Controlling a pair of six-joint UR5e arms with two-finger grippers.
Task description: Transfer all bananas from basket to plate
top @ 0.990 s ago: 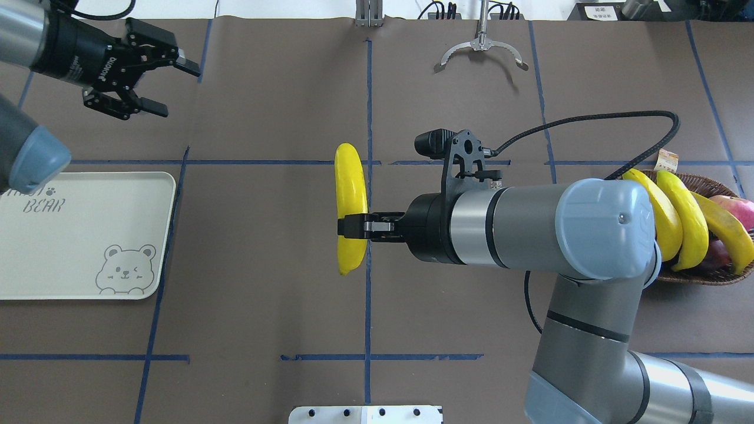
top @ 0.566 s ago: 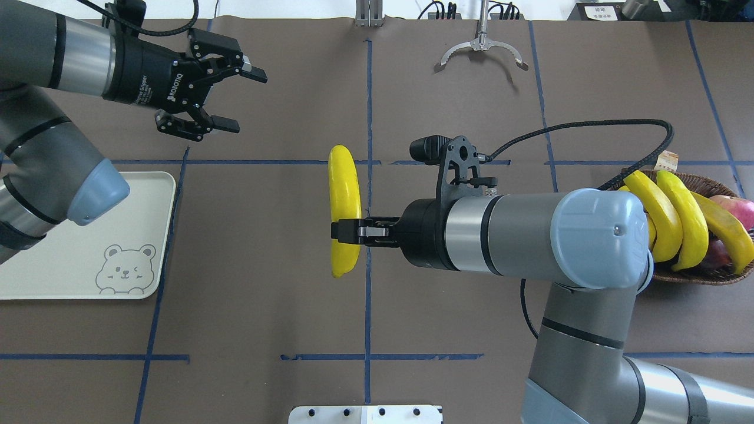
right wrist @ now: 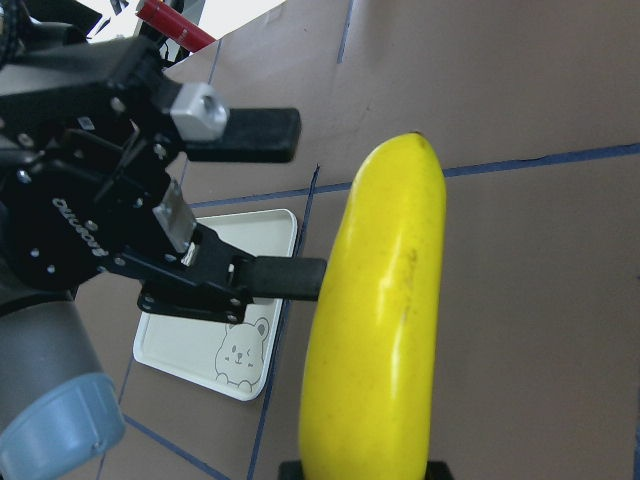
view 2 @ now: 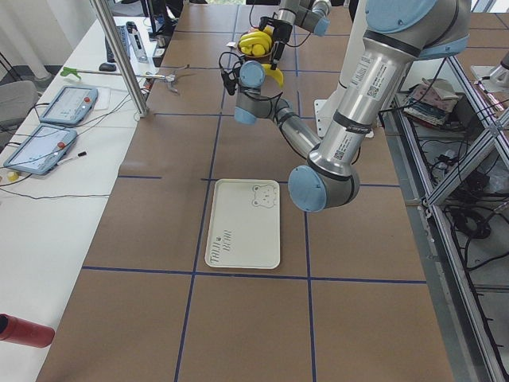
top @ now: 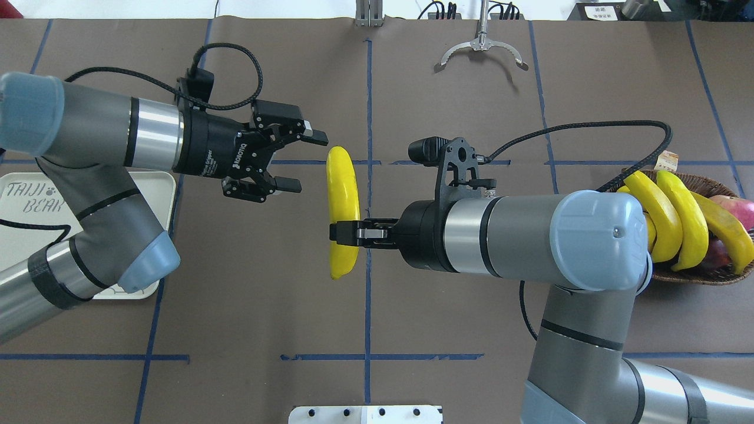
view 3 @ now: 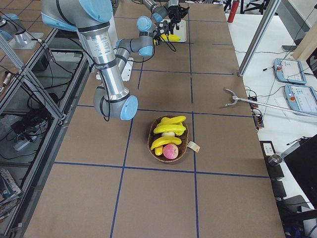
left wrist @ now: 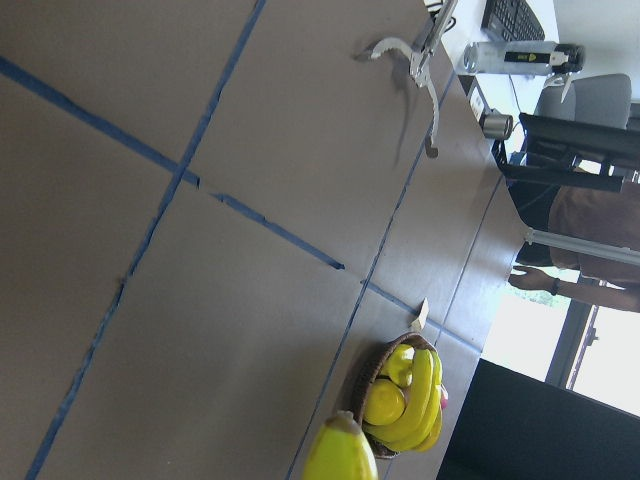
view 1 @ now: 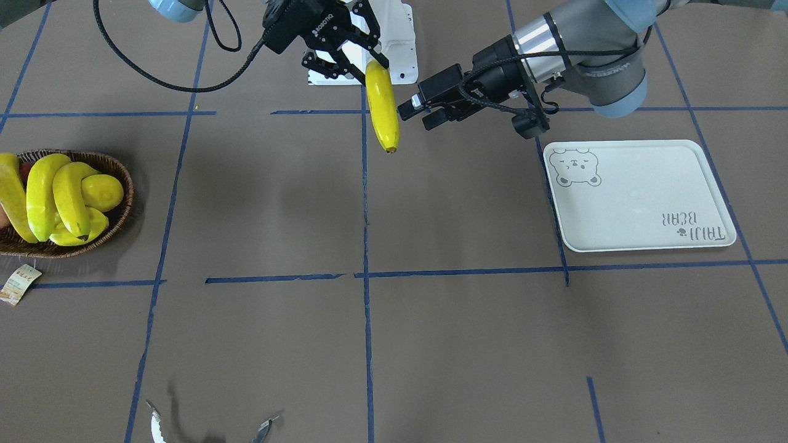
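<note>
My right gripper (top: 344,231) is shut on the lower half of one banana (top: 343,188) and holds it above the table's middle; it also shows in the front view (view 1: 381,104). My left gripper (top: 305,163) is open, its fingers a short way left of the banana's far half, not touching. The right wrist view shows those fingers (right wrist: 265,120) beside the banana (right wrist: 385,320). Three more bananas (top: 683,218) lie in the wicker basket (top: 701,277) at far right. The bear plate (top: 29,235) lies at far left, partly under my left arm, with nothing on it.
The basket also holds a lemon (view 1: 101,192) and a red fruit (top: 736,209). A paper tag (top: 667,159) hangs off the basket. Metal tongs (top: 482,50) lie at the far edge. A white mounting plate (top: 365,414) is at the near edge.
My left arm has swung in from the far left to just beside the banana, gripper still open. My right gripper has shifted the banana slightly left.
</note>
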